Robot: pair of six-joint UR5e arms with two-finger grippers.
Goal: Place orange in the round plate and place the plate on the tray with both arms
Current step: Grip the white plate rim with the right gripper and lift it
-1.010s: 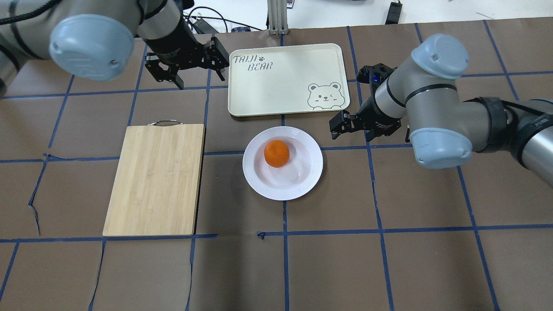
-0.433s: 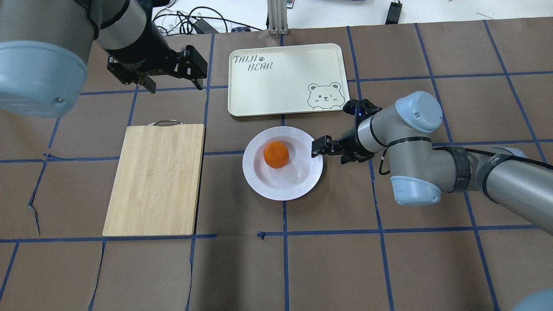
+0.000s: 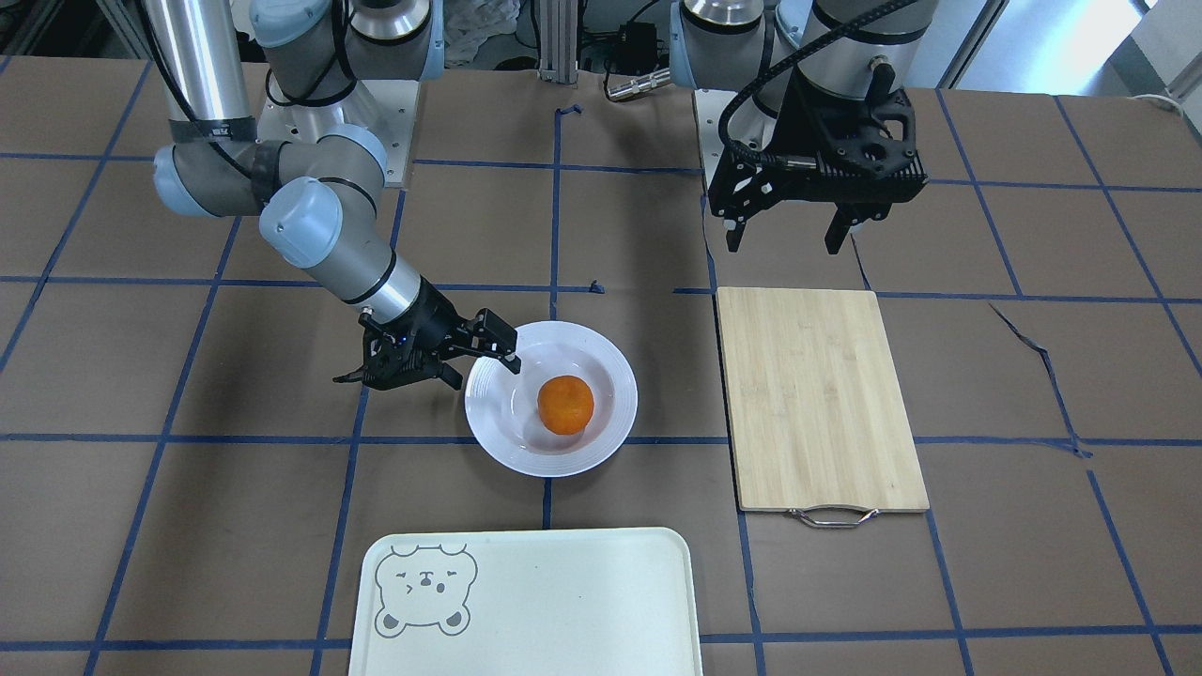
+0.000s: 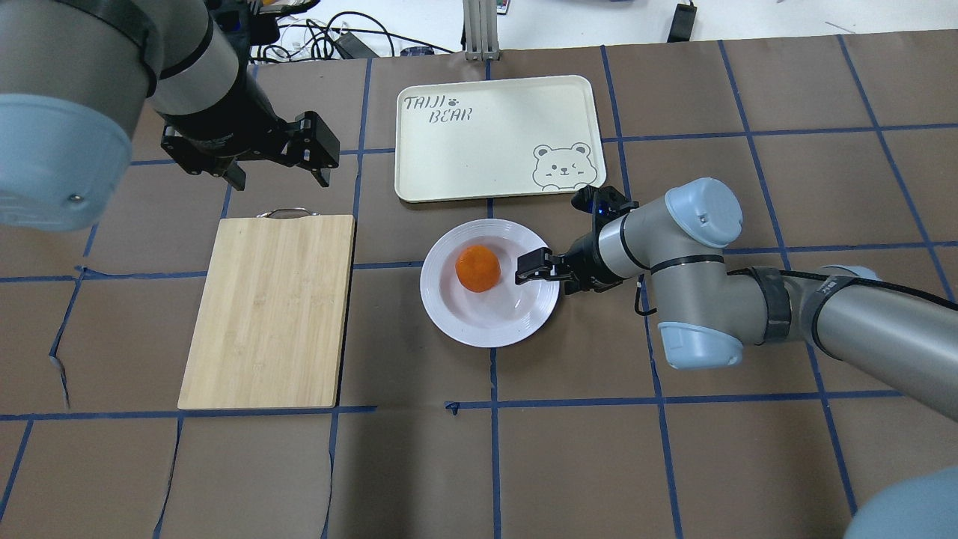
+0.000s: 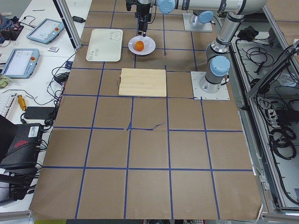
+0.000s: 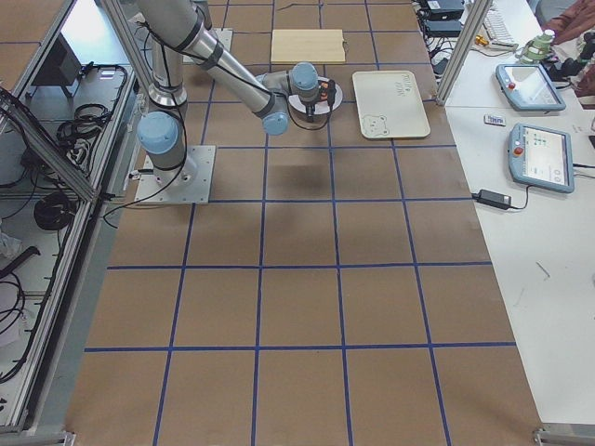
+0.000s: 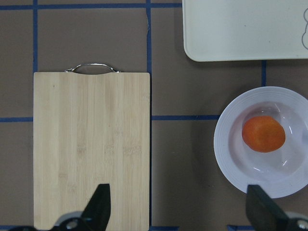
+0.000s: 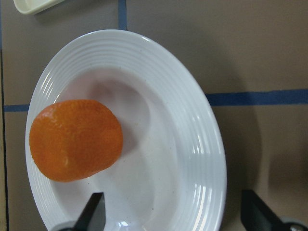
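1. Right, tray (image 4: 494, 138) reads "TAIJI BEAR", w/ a bear face in one corner.
2. Orange (image 4: 479, 267) sits in round plate (image 4: 486, 329), on the table just beside tray.
3. Right gripper (image 3: 479, 368) is low and angled, jaws wide astride plate's rim.
4. Left gripper (image 4: 278, 176) hovers near cutting board (image 4: 269, 311) handle, jaws wide, empty.

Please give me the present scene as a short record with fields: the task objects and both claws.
orange: in the well of the round plate
round plate: on the table, near the tray, not on it
tray: on the table, nothing on it
right claw: open, jaws astride the plate's rim
left claw: open, holding nothing, raised above the table near the cutting board
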